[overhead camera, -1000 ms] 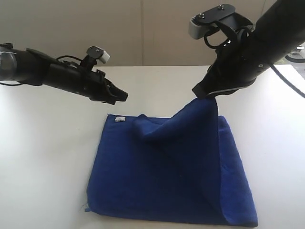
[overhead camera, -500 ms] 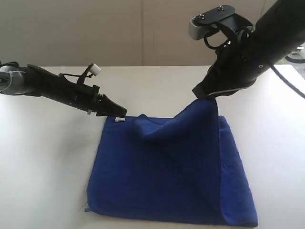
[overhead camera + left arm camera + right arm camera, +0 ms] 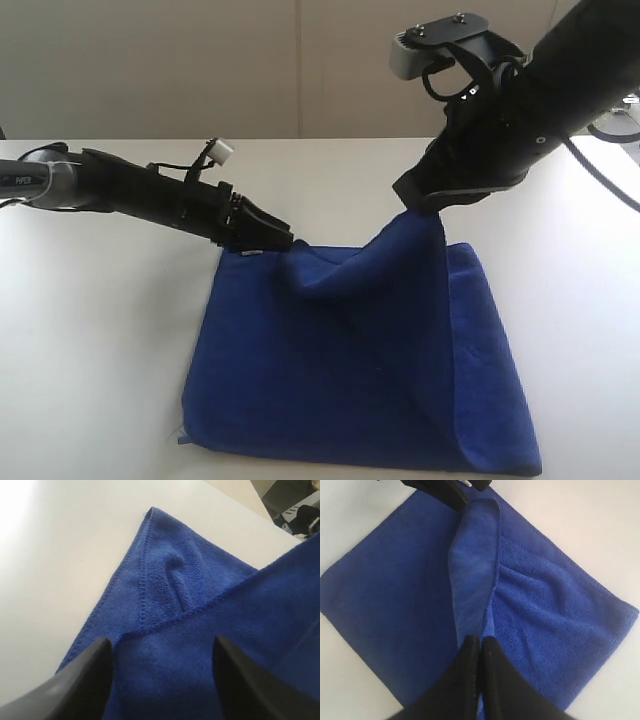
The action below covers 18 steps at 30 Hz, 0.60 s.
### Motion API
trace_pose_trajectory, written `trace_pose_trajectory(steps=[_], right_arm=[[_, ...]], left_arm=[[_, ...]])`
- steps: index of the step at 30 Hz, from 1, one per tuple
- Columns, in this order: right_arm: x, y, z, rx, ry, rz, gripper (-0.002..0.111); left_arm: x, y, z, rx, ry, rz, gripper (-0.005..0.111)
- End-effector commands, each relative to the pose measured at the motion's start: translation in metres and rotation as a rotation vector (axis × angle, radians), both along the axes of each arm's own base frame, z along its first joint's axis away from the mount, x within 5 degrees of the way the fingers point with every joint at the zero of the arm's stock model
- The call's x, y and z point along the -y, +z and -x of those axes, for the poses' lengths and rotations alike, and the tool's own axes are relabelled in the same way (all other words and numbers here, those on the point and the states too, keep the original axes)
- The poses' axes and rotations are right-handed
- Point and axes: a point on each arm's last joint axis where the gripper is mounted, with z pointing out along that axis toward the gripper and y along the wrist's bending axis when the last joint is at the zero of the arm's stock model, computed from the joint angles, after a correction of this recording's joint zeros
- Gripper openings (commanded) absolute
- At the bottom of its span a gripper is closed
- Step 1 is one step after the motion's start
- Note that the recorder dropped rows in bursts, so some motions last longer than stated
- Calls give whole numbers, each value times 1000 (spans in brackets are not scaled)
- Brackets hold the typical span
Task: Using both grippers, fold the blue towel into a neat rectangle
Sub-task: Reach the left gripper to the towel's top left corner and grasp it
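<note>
The blue towel (image 3: 340, 370) lies on the white table (image 3: 100, 330), its far right corner pulled up into a peak. My right gripper (image 3: 420, 203) is shut on that raised corner; in the right wrist view its fingertips (image 3: 480, 644) pinch the fold of the towel (image 3: 385, 595). My left gripper (image 3: 282, 240) is low at the towel's far left edge, where a fold ridge ends. It stands open (image 3: 162, 652), its two fingers straddling a folded layer of towel (image 3: 200, 625) without closing on it.
Bare white tabletop (image 3: 60, 555) surrounds the towel on the left and far side. A beige wall (image 3: 200, 60) stands behind the table. The left arm's black fingers (image 3: 445, 490) show at the edge of the right wrist view.
My left gripper has moved right and down to the towel's far left edge and its jaws have opened. The right gripper has shifted slightly left with the raised corner.
</note>
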Motion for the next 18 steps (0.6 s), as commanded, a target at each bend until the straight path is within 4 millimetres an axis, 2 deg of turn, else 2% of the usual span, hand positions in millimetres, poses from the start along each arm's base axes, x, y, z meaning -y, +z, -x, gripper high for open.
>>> trace_pose_trajectory(steps=[1, 11, 18], right_arm=[[1, 1, 2, -7, 5, -6, 0], [0, 1, 2, -5, 17, -13, 0], [0, 1, 2, -5, 17, -13, 0]], left_arm=[[8, 1, -2, 54, 11, 10, 62], [10, -3, -6, 107, 50, -15, 61], [17, -12, -2, 66, 30, 27, 61]])
